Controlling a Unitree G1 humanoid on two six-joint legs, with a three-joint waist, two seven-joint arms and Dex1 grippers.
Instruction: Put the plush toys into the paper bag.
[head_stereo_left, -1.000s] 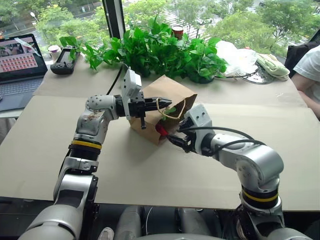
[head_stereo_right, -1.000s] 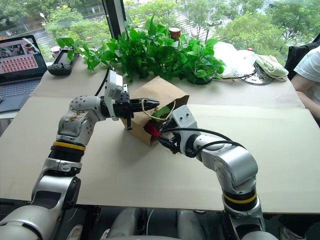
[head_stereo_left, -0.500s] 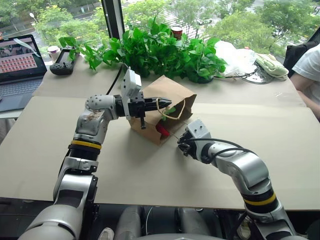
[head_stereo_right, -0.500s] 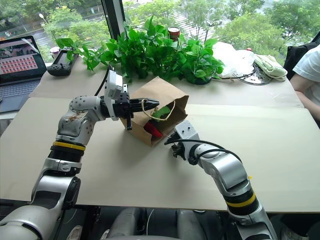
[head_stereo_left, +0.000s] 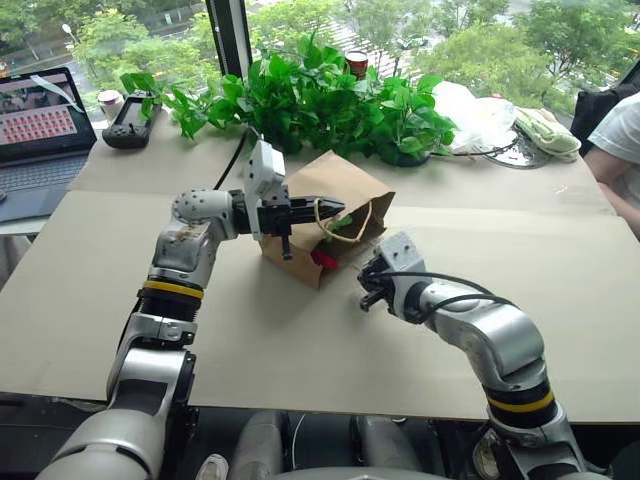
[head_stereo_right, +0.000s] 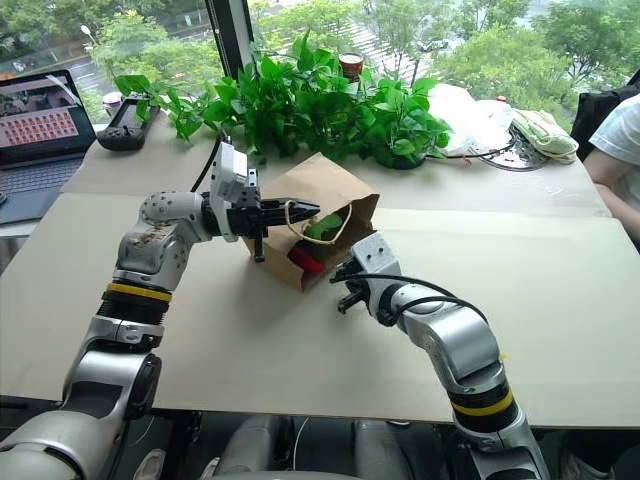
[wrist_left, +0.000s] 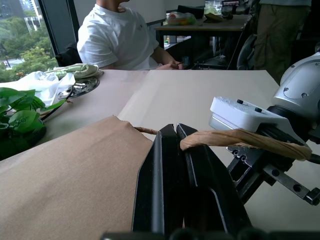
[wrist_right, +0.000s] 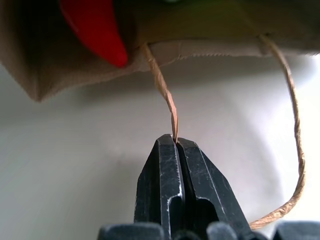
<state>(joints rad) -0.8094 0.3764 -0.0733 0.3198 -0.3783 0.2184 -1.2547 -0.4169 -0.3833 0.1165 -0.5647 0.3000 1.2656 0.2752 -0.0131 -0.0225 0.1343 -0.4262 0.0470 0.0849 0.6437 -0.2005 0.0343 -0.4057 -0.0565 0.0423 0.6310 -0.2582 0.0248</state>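
1. From the head views, you see the paper bag (head_stereo_left: 335, 205) lying on the desk (head_stereo_left: 300, 340), mouth toward the right gripper (head_stereo_left: 364, 296), with the red chili toy (head_stereo_left: 322, 258) inside.
2. In the left wrist view, your left gripper (wrist_left: 176, 131) pinches one cord handle (wrist_left: 240, 139).
3. In the right wrist view, your right gripper pinches the other handle (wrist_right: 165, 95) just ahead of its closed tips.

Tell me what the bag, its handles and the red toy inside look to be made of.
Paper bag: matte brown kraft paper, going by its creased, fibrous walls.
Handles: twisted paper cord, probably; the spiral strands show.
Red chili toy: smooth red surface, likely plush fabric, though no weave is discernible.
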